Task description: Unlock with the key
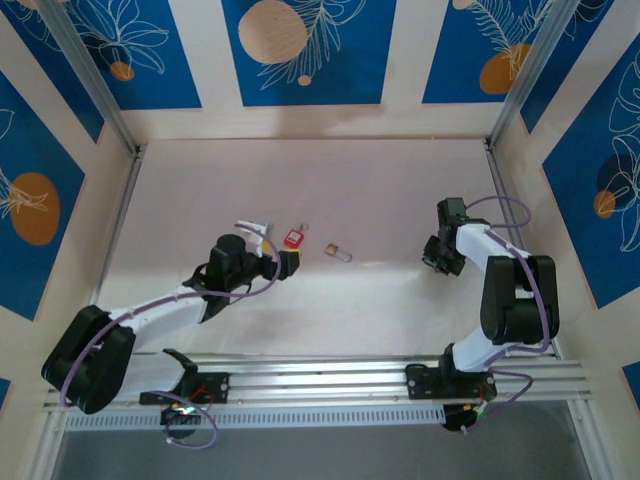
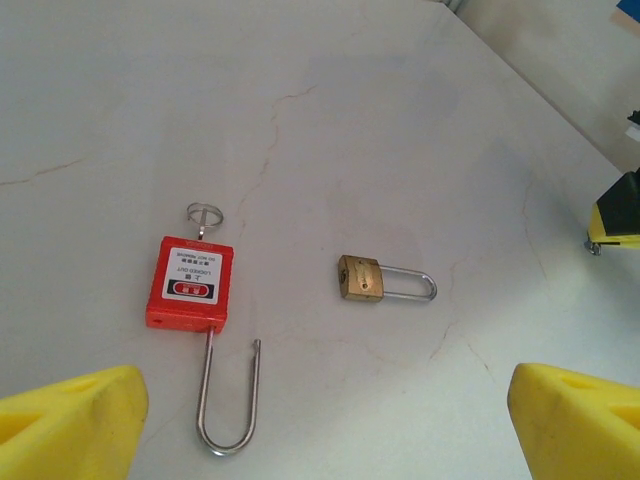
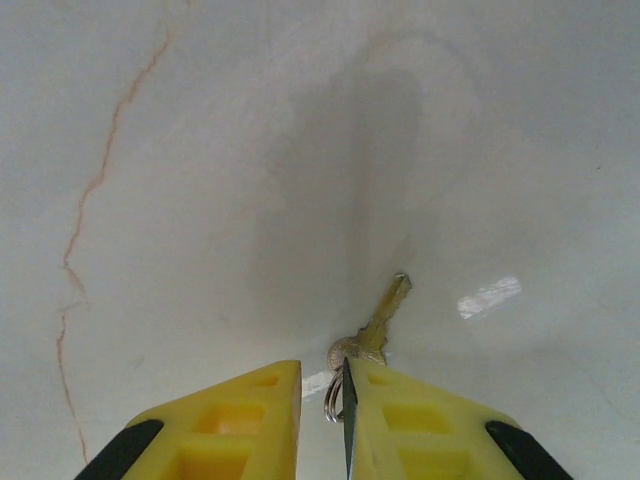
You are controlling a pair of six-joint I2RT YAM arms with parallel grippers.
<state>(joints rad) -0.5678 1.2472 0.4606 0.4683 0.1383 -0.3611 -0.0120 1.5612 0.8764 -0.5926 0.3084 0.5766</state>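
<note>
The key (image 3: 385,312), tiny and pale with a small split ring (image 3: 331,396), lies on the table right at my right gripper's (image 3: 322,385) tips. Its head sits against the right finger and the ring stands in the narrow gap; the jaws are almost together, with table still showing beside the left finger. The brass padlock (image 2: 360,278) (image 1: 335,250) lies mid-table with its steel shackle closed. My left gripper (image 2: 320,430) (image 1: 285,262) hovers wide open just short of it, nothing between its fingers. My right gripper (image 1: 432,256) is low over the table, well right of the padlock.
A red safety padlock (image 2: 190,283) (image 1: 293,239) with a white label, a key ring at its top and its long shackle swung open lies left of the brass one. Patterned walls and metal posts enclose the table (image 1: 380,190).
</note>
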